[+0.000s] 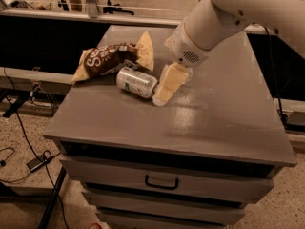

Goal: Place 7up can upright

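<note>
The 7up can [137,82] lies on its side on the grey cabinet top [219,123], left of the middle, with its silvery body and green logo facing up. My gripper [162,95] hangs from the white arm [209,23] and is tilted down to the left. Its tip is right beside the can's right end, well above the cabinet top. I cannot tell whether it touches the can.
A brown-and-yellow snack bag [108,58] lies just behind and left of the can. The cabinet has drawers with a dark handle [161,182] below the front edge. Cables [28,161] lie on the floor to the left. A railing runs behind.
</note>
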{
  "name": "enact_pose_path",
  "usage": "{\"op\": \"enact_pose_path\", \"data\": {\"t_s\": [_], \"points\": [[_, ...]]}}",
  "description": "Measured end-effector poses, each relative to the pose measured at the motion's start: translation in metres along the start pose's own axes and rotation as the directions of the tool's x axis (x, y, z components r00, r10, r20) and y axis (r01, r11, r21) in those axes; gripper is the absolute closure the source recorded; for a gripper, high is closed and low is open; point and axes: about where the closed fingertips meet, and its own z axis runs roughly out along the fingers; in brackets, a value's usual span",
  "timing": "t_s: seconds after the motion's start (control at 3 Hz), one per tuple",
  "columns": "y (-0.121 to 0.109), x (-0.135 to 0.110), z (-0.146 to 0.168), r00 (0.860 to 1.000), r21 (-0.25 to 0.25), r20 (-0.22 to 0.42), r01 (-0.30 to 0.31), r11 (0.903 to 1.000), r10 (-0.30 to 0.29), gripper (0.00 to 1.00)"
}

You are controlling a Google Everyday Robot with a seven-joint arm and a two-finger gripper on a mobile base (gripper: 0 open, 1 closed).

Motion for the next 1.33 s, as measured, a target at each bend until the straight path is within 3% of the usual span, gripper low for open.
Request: {"op": "enact_pose_path", "data": {"t_s": [0.67, 1.33], "points": [[0.006, -0.021, 0.05, 0.985, 0.026, 0.132, -0.112, 0.9934, 0.107, 0.0], [0.016, -0.016, 0.066, 0.945, 0.013, 0.182, -0.277, 0.9608, 0.27, 0.0]]}}
